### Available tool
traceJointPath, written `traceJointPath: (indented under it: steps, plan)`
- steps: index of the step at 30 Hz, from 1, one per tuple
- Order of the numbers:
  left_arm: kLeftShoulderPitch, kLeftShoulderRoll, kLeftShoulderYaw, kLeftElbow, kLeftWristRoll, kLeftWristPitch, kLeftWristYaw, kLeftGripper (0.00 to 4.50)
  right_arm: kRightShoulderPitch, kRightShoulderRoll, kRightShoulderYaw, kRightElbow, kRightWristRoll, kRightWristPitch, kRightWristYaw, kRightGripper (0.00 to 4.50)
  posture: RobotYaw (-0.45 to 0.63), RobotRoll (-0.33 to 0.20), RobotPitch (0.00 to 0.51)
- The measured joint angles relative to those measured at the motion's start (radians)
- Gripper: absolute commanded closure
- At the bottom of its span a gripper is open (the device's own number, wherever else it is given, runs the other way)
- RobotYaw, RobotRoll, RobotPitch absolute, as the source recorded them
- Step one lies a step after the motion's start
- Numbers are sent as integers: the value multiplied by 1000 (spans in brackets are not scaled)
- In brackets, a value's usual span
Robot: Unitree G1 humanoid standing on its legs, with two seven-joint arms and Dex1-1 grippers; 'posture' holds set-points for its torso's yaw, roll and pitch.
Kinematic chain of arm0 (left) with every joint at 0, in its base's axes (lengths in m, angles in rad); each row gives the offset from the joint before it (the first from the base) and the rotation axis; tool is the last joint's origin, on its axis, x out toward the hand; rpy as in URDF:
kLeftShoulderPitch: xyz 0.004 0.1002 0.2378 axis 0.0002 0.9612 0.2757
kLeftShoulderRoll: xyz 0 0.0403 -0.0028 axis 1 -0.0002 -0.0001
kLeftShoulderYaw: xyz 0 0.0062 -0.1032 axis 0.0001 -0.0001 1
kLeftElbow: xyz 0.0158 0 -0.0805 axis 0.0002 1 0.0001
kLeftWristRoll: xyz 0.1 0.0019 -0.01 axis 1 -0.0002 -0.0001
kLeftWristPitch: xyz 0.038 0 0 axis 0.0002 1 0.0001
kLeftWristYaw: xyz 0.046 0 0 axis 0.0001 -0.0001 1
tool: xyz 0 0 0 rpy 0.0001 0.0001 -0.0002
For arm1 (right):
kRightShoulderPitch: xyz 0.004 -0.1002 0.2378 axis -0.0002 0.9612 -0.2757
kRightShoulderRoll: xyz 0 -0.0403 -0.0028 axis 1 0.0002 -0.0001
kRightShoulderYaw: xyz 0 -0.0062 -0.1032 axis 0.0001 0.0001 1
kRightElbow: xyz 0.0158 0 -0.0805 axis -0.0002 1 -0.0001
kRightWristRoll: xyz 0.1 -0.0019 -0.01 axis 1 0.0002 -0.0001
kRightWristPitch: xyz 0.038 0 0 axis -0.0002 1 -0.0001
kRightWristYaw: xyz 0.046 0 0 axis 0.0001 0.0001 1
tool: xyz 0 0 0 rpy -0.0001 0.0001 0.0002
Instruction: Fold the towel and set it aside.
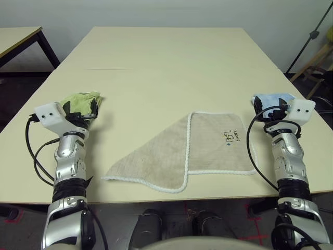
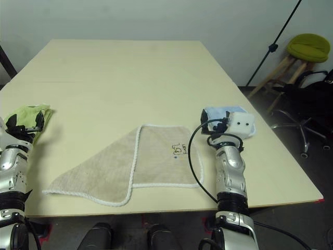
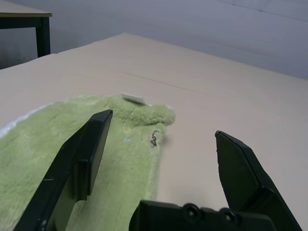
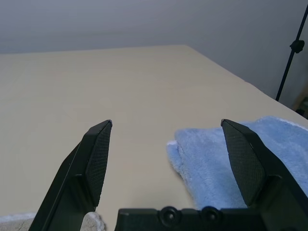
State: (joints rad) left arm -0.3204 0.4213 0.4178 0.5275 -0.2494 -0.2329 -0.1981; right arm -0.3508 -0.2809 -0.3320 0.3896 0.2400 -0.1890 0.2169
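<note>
A big, pale yellow table point(image 1: 156, 62) fills most of the room in front of the robot, and its top is smooth and flat. The towel point(image 1: 179, 153) lies flat on the near part of the table, between the two arms. It is tan with a white rope edge, and one side is folded over so it makes a slanted flap. A small dark logo point(image 1: 232, 137) sits near its right corner. A lime-green cloth point(image 1: 80, 100) lies bunched near the left edge of the table, and the left gripper point(image 3: 161, 139) hangs just over it with its two black fingers spread wide and nothing between them. A light-blue cloth point(image 4: 226, 154) lies folded near the right edge, and the right gripper point(image 4: 166, 144) is above it, also spread wide and holding nothing. Behind the table is a plain grey wall point(image 2: 156, 18). Another table point(image 1: 18, 39) stands off to the left. On the right are a stool with a green seat point(image 2: 308, 47) and a thin black stand point(image 2: 273, 47).
</note>
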Motion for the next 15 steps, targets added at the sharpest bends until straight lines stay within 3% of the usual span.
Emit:
traceJointPath:
  steps: [9, 15]
  plan:
    - [1, -6, -1, -42, -1, 5, -1, 14, -3, -5, 16, -63, 18, 76, 28, 0, 90, 0, 52]
    - [0, 84, -52, -129, -45, 73, -193, 14, -89, -108, 74, -151, 25, 334, 77, 0, 120, 0, 43]
